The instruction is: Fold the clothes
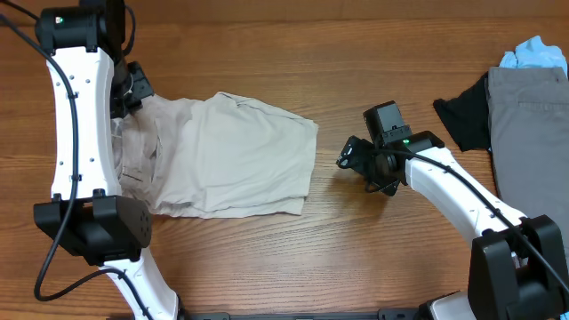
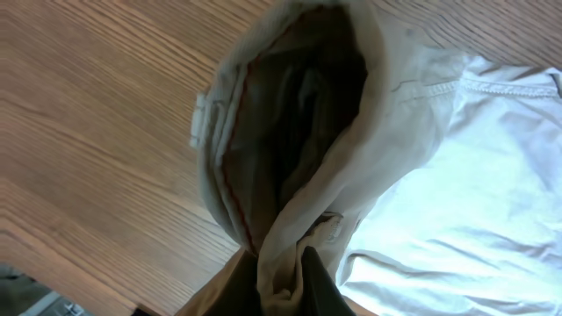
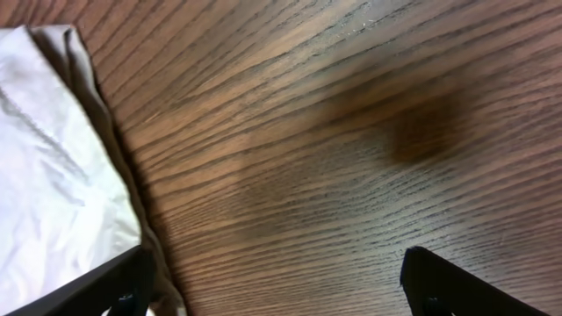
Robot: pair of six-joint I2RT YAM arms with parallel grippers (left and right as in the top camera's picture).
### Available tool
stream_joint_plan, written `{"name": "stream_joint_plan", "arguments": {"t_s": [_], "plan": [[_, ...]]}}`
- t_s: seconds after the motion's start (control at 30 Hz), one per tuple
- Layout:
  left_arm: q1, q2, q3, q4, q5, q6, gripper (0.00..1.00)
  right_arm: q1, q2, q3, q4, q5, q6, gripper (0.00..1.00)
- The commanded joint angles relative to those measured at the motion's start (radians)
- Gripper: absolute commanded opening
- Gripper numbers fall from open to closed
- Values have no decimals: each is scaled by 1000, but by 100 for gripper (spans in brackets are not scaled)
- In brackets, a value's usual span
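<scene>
While the left gripper [image 1: 133, 89] clenches the waistband [image 2: 230, 132] of the trousers [image 1: 240, 156] and the right gripper [image 1: 348, 160] hangs spread beside them, the next fold likely needs its grasp too.

The table [image 1: 356, 240] is brown wood with dark wavy grain lines, smooth and a little shiny. The trousers [image 1: 240, 156] are soft cream cloth, matt and wrinkly, with stitched seams; up close the inside looks a bit rougher, with a thin red thread along the edge. The grey trousers [image 1: 529, 124] are flat matt cloth too, the black garment [image 1: 464, 120] is dull dark cloth, and the blue cloth [image 1: 533, 55] looks soft and crumpled. The left arm [image 1: 76, 116] and right arm [image 1: 453, 191] have smooth, shiny white shells that look like plastic, with black matt joints. The fingers [image 3: 443, 283] of the right gripper [image 3: 277, 294] look dark, dull and hard
</scene>
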Motion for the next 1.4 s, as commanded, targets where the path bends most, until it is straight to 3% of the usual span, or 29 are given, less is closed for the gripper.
{"name": "stream_joint_plan", "arguments": {"t_s": [0.0,0.3,0.6,0.8,0.97,1.03,1.37], "plan": [[-21,-42,37,-2,-61,8,4,3,0,-3,10,-2,1,94],[-192,-42,71,-2,-51,7,4,3,0,-3,21,-9,0,95],[-412,-37,62,-2,-82,-77,4,3,1,-3,20,-9,0,96],[-462,-37,5,11,-38,-105,4,3,1,-3,21,-21,0,96],[-477,-37,-79,106,67,-105,11,3,1,-3,23,-34,0,96],[-478,-37,-116,151,118,-105,4,3,2,-3,24,-39,1,96],[-527,-37,-180,270,236,-150,5,3,3,-3,31,-39,1,96]]}}
